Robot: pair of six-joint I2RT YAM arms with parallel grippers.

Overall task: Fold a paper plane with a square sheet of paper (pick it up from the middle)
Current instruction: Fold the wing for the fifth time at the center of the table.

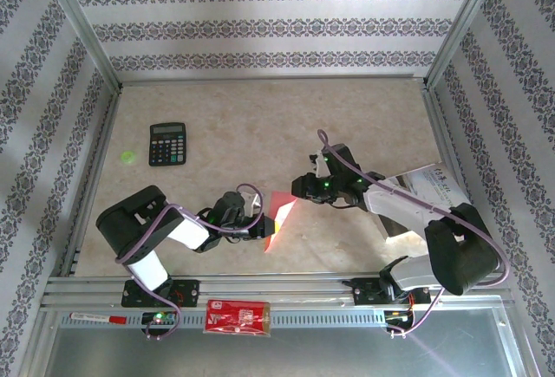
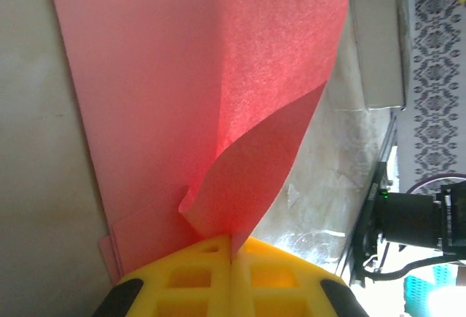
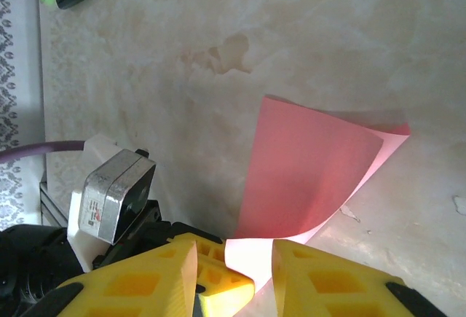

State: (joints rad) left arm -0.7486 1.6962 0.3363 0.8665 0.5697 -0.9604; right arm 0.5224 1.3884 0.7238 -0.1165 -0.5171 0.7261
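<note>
Square sheet of paper sits near the front of the table, mid-width, between the two claws. It's part lifted: one flap curls up and over, the rest lies flat on the tabletop. No plane yet, so I judge this an early fold.

Left gripper is clenched on the sheet's near edge, yellow fingers pressed together with paper pinched in the seam. Right gripper has jaws slightly apart, straddling the curled edge; released, not pinching as far as I can see.

To do this fold well, I'd keep the left pinch firm as the anchor. I'd bring the loose flap across with the right claw, line edge to edge before pressing, then flatten from the middle outward so the crease runs straight. Pull slowly, because the sheet would tear or skew easily.

Paper is thin, matte and pink-red, with light glowing through the raised flap and a soft curve, no sharp crease there. Left wrist view shows two stacked edges at the low corner. Tabletop is smooth beige marble-look. Fingers are yellow ribbed plastic. Black calculator is well apart, far left. Red packet lies on the front rail.
</note>
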